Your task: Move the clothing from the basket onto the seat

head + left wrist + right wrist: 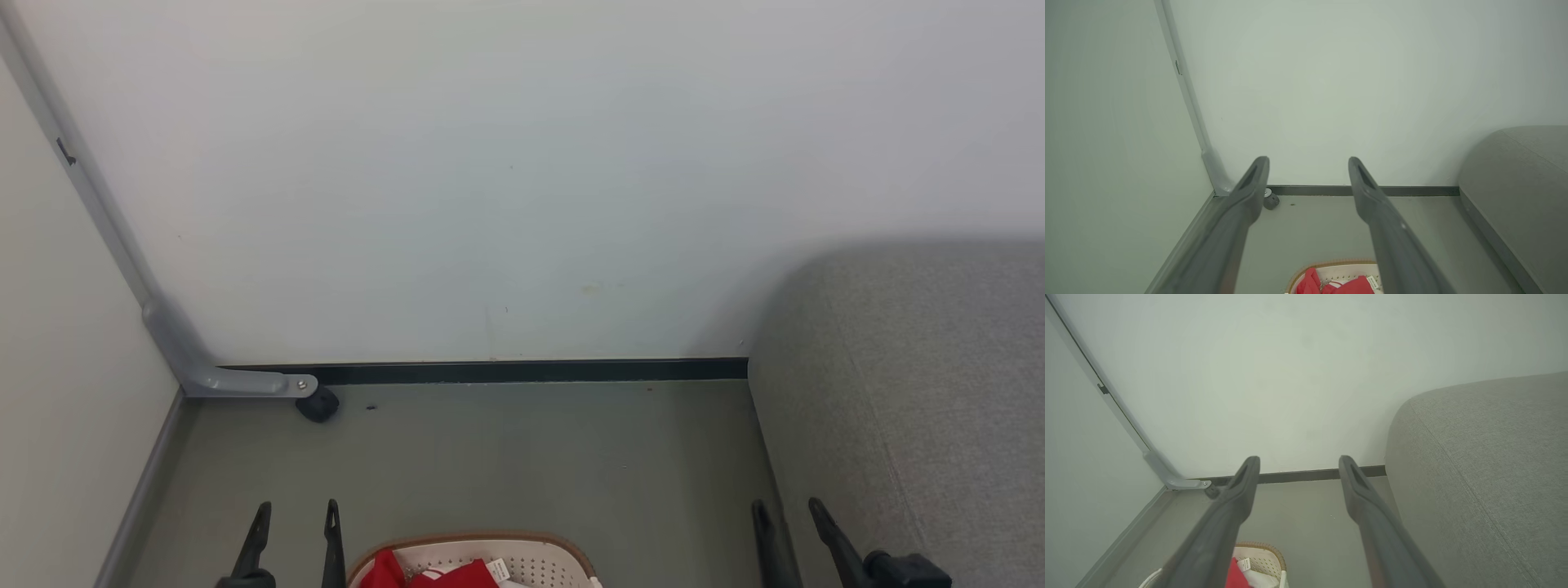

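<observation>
Both grippers hang empty with their jaws spread wide. The left gripper (298, 508) is just left of the basket (535, 562), and the right gripper (788, 506) is over the floor (531, 441) by the edge of the seat (914, 392). The clothing (457, 575) lies in the basket, red with a white label, at the bottom edge of the head view. The basket stands on the floor between the grippers, nearer the left one, and the seat rises to its right, apart from it. The step in hand looks like the first reach into the basket. Most of the pile is cut off, so the robot should bend first to bring the basket's inside into sight. The left gripper is better placed: it should come down from above, inside the brown rim, and close deep on a raised fold rather than on a thin edge. It should lift straight up until the cloth clears the rim, or the light basket may drag or tip. Then it should carry the cloth right and release it well in from the seat's rounded edge, where it is less likely to slide off.
</observation>
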### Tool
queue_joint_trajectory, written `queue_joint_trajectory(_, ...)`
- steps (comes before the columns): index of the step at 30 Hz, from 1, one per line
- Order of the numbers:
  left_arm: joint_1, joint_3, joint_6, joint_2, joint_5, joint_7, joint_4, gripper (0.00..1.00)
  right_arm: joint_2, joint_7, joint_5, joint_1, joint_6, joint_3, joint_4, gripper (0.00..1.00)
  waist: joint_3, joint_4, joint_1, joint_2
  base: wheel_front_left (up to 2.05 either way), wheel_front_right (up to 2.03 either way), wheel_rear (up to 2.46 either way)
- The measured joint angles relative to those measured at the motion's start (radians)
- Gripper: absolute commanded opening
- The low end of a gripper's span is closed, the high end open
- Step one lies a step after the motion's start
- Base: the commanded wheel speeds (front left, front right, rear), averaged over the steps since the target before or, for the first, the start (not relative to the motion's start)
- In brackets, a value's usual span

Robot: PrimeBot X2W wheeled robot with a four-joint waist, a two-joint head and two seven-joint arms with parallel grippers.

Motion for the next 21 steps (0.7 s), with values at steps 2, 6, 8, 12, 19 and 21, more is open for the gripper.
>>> queue_joint_trajectory(2,0.001,-0.001,0.003,0.0,0.016,-0.011,0.012,1.0,0.0,-0.011,-0.029,0.0,-0.003,0.009,0.016,1.0,0.0,-0.001,0.0,0.0,0.0,0.0,0.0)
queue_joint_trajectory(6,0.001,-0.014,0.015,0.0,0.061,-0.026,0.034,1.0,0.0,-0.025,-0.088,0.0,-0.011,0.023,0.034,1.0,0.0,-0.004,0.0,0.0,0.0,0.0,0.0)
queue_joint_trajectory(8,0.001,-0.026,0.02,0.0,0.078,-0.033,0.048,1.0,0.0,-0.033,-0.114,-0.002,-0.019,0.029,0.038,1.0,-0.001,-0.006,0.0,0.0,0.0,0.0,0.0)
queue_joint_trajectory(12,0.001,-0.042,0.002,0.0,0.099,-0.044,0.065,1.0,0.0,-0.042,-0.148,-0.021,-0.02,0.032,0.039,1.0,-0.001,-0.009,0.0,-0.0001,0.0,0.0,0.0)
queue_joint_trajectory(19,0.0,-0.042,-0.012,0.0,0.073,-0.044,0.099,1.0,0.002,-0.042,-0.147,-0.023,-0.02,0.029,0.049,1.0,-0.006,-0.015,0.0,0.0,0.0,0.0,0.0)
queue_joint_trajectory(21,0.0,-0.041,-0.016,0.0,0.048,-0.044,0.111,1.0,0.002,-0.042,-0.146,-0.023,-0.019,0.028,0.055,1.0,-0.007,-0.017,0.0,0.0,0.0,0.0,0.0)
